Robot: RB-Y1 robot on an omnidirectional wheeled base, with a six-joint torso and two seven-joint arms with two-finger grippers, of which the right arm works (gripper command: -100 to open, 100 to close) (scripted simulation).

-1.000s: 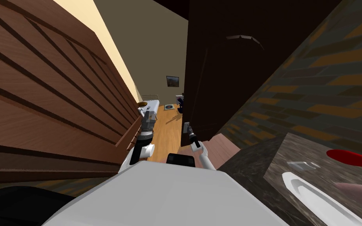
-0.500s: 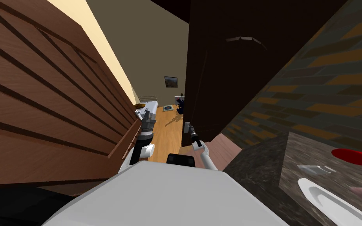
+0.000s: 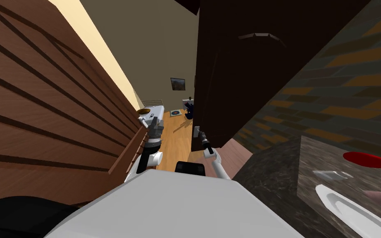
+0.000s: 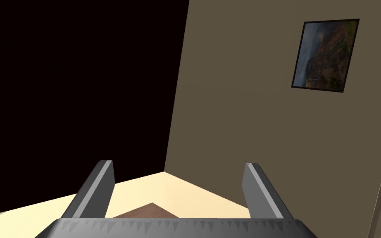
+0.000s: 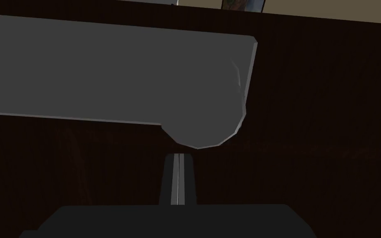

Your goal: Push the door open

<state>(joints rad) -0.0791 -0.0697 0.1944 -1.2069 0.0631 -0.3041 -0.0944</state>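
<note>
The dark brown door (image 3: 243, 74) stands ajar straight ahead, its free edge toward the gap on its left. My right gripper (image 3: 201, 134) is low at that edge, beside the door's grey handle (image 3: 196, 131). In the right wrist view its two fingers (image 5: 178, 173) are pressed together with nothing between them. Their tips sit just under the rounded end of the grey lever handle (image 5: 144, 78), against the dark door face (image 5: 330, 103). My left gripper (image 3: 155, 123) is raised near the brown slatted wall, and its fingers (image 4: 103, 186) stand wide apart and hold nothing.
A brown slatted wall (image 3: 41, 103) runs close along my left. On my right a dark stone counter (image 3: 276, 177) carries a red plate (image 3: 367, 160) and a white dish (image 3: 351, 215). Through the gap, a wooden floor (image 3: 179, 140) leads to white furniture (image 3: 152, 111).
My right gripper's fingers have closed from partly open to fully shut at the handle. The head view has shifted slightly with my own movement. The left arm stays as it was.
</note>
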